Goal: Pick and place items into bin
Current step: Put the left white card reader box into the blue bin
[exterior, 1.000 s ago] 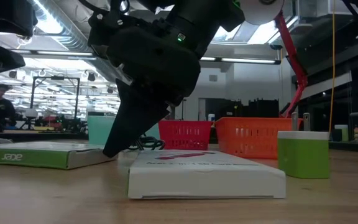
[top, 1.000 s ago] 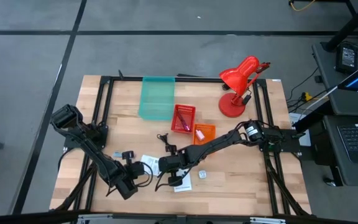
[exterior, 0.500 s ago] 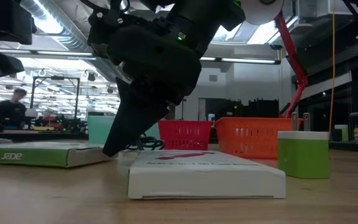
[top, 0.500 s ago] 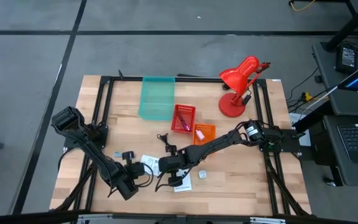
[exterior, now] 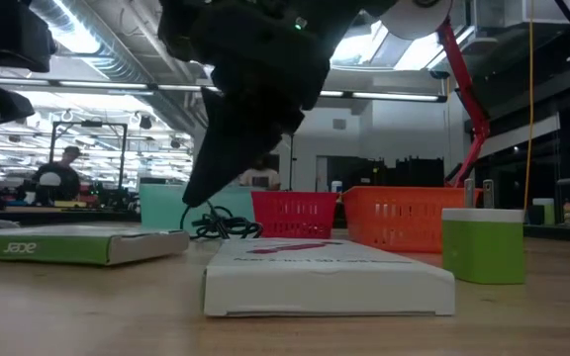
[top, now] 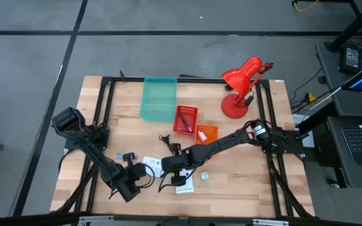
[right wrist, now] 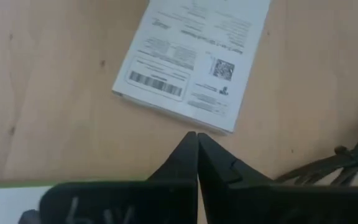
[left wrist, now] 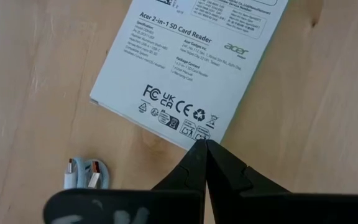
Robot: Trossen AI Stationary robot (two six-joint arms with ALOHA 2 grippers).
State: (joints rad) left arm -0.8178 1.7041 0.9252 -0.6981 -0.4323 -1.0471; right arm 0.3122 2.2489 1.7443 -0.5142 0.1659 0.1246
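Note:
Two white boxes with black print lie flat on the wooden table. One (top: 151, 163) lies by my left gripper and shows in the left wrist view (left wrist: 191, 62). The other (top: 184, 183) lies by my right gripper and shows in the right wrist view (right wrist: 191, 68). My left gripper (left wrist: 204, 142) is shut, with its tips over the first box's edge. My right gripper (right wrist: 195, 134) is shut and hangs above the table (exterior: 188, 201), short of the second box. A black cable (top: 165, 139) lies behind them. A tiny piece (top: 205, 177) lies to the right.
A teal bin (top: 158, 97), a red basket (top: 185, 119) and an orange basket (top: 206, 134) stand at the table's middle and far side. A red desk lamp (top: 241, 85) stands at the far right. A small white and bluish piece (left wrist: 82, 175) lies near the left box.
My right gripper has gone up from just above the table, staying shut. The boxes have not moved.

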